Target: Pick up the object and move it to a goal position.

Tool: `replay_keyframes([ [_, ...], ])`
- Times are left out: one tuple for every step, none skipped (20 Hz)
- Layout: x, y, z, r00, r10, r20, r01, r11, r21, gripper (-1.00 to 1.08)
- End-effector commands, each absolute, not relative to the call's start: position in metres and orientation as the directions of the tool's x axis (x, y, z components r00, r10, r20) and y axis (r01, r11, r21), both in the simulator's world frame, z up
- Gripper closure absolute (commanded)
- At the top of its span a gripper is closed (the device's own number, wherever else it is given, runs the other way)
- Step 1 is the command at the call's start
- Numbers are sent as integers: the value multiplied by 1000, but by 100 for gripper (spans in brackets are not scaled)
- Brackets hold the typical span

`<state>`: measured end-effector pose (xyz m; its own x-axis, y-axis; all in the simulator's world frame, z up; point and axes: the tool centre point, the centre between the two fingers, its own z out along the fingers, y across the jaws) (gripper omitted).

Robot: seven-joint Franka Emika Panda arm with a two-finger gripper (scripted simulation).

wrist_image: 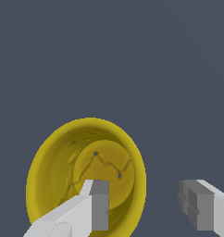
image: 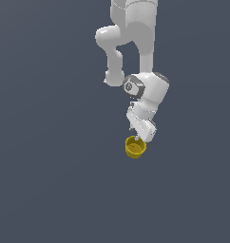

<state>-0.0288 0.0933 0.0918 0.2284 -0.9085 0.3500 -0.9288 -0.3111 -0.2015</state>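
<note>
The small yellow cup (image: 135,147) stands upright on the dark grey floor, its hollow inside facing up. In the wrist view the cup (wrist_image: 53,185) is close below the camera, and its darker bottom shows. My white gripper (image: 138,138) is right over the cup's rim, on the side toward the exterior view's top. In the wrist view the gripper (wrist_image: 148,203) is open and straddles the cup's wall. One finger (wrist_image: 97,206) reaches inside the cup. The other finger (wrist_image: 199,206) is outside, well apart from the wall. Nothing is gripped.
A plain dark grey floor (image: 50,180) lies all around the cup. The white arm (image: 145,90) comes down from the top of the exterior view. No other object and no goal marker shows.
</note>
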Motion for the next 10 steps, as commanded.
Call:
replay_keyframes([
  [-27, 91, 84, 68, -948, 311, -954, -153, -257, -20],
  [-26, 90, 81, 68, -948, 310, -954, -152, -258, -20],
  [-25, 89, 78, 68, -948, 310, -954, -152, -258, -20],
  [-24, 88, 76, 67, -948, 310, -954, -152, -258, -20],
  [-24, 88, 74, 67, -948, 310, -954, -152, -258, -20],
  [-23, 88, 73, 67, -948, 310, -954, -152, -259, -20],
  [-23, 87, 72, 67, -948, 310, -954, -152, -259, -20],
  [-23, 88, 72, 68, -948, 311, -954, -153, -259, -20],
  [-23, 88, 72, 68, -948, 311, -954, -153, -259, 108],
  [-23, 88, 72, 68, -948, 311, -954, -153, -259, 108],
])
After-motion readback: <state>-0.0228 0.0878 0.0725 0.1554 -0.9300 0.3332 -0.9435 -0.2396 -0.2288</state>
